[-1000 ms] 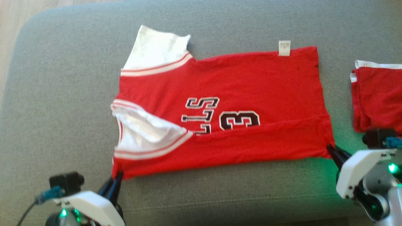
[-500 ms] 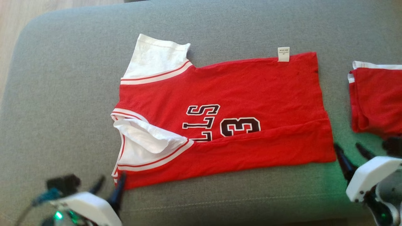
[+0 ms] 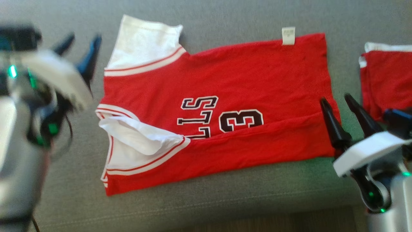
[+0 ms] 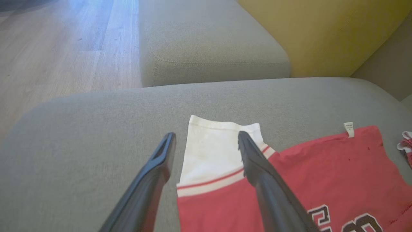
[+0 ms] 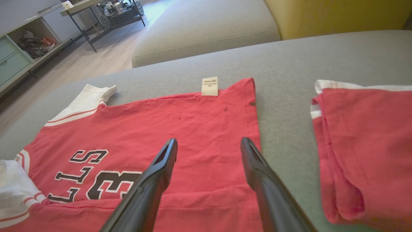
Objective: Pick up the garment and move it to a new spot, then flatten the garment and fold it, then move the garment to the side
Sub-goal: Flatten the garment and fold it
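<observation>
The garment [image 3: 231, 83] is a red jersey with white sleeves and black lettering, lying spread on a grey cushion [image 3: 225, 199], its near long edge folded up over the body. My left gripper [image 3: 82, 40] hovers open beside the far white sleeve [image 4: 212, 151], nothing between its fingers. My right gripper [image 3: 334, 98] stands open over the jersey's hem end [image 5: 225, 129], empty. Both pairs of fingers are clear of the cloth.
A second red garment [image 3: 388, 83], folded, lies on the cushion to the right of the jersey. A further grey cushion [image 4: 212, 42] and a yellow backrest [image 4: 322, 32] lie beyond. Wooden floor [image 4: 58, 51] borders the cushion's left end.
Both grippers have opened and let go of the jersey's near corners, then risen and moved toward the far side. The head camera has shifted.
</observation>
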Robot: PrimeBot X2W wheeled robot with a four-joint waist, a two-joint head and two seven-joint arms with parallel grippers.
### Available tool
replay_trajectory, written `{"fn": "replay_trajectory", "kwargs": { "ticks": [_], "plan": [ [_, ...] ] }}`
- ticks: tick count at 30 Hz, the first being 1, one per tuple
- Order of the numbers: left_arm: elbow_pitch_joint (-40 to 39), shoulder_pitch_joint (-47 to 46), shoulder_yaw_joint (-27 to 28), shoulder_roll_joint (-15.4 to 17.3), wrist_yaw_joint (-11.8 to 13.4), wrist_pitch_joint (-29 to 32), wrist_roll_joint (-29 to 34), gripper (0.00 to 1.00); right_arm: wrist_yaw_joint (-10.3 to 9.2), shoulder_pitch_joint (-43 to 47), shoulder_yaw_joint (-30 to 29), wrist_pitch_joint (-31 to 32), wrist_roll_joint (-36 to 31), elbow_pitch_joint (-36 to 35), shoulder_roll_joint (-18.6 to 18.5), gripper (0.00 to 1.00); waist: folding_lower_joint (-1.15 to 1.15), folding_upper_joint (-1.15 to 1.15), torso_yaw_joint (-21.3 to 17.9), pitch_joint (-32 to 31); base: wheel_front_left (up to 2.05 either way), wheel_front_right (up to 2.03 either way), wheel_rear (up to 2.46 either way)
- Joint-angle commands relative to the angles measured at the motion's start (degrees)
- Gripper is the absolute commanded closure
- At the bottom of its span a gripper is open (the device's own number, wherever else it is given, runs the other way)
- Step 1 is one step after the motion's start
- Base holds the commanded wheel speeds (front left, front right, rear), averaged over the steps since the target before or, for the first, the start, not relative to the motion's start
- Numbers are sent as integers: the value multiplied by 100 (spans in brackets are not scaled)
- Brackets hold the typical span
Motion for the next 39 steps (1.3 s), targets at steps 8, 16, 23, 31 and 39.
{"fn": "replay_trajectory", "kwargs": {
  "ticks": [8,16,23,31,39],
  "plan": [
    [1686,-2205,-180,191,-655,785,85,0,-2,-503,476,-467,328,-126,-32,0,-1,0,-302,892,0,0,0],
    [2812,-3264,-482,341,-940,1073,183,0,-2,-792,672,-712,376,28,-11,0,-1,0,-573,1404,0,0,0],
    [3263,-3713,-823,429,-1023,1178,234,0,-2,-961,622,-825,368,87,8,0,-1,0,-670,1643,0,0,0],
    [3663,-3945,-1084,499,-1040,1269,216,5,-2,-1084,687,-891,337,132,31,0,-1,0,-743,1758,0,0,0],
    [3611,-3954,-1358,488,-1045,1494,-72,100,-2,-1166,603,-834,309,128,-34,0,-1,0,-736,1727,0,0,0]
  ]
}}
